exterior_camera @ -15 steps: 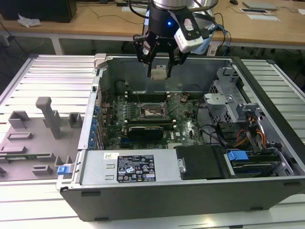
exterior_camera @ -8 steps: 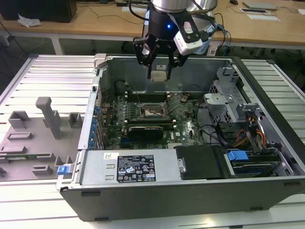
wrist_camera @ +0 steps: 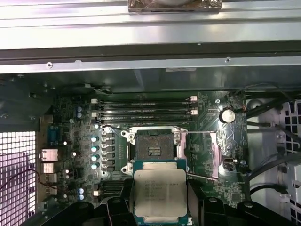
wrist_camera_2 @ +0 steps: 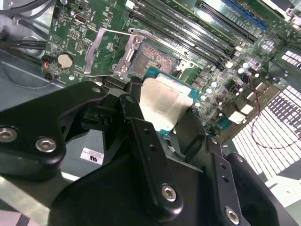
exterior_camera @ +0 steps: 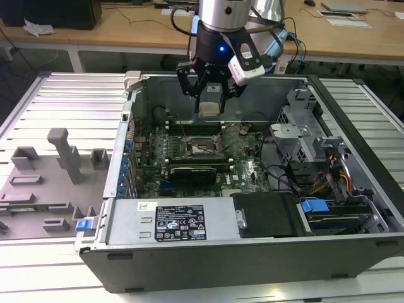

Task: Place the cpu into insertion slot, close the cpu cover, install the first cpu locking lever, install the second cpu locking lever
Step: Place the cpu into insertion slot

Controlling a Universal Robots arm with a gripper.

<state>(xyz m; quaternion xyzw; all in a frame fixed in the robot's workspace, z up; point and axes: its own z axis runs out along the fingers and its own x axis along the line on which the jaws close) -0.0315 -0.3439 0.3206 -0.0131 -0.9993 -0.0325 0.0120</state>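
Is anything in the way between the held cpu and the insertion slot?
Nothing visible. The tool holds the cpu above the board; the insertion slot lies uncovered, with the cpu cover open beside it.

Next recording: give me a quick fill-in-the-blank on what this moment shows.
1. The hand grips the ____ above the motherboard.
2. The insertion slot has no chip in it; it is ____.
3. The cpu cover is swung ____.
Missing words: cpu; empty; open.
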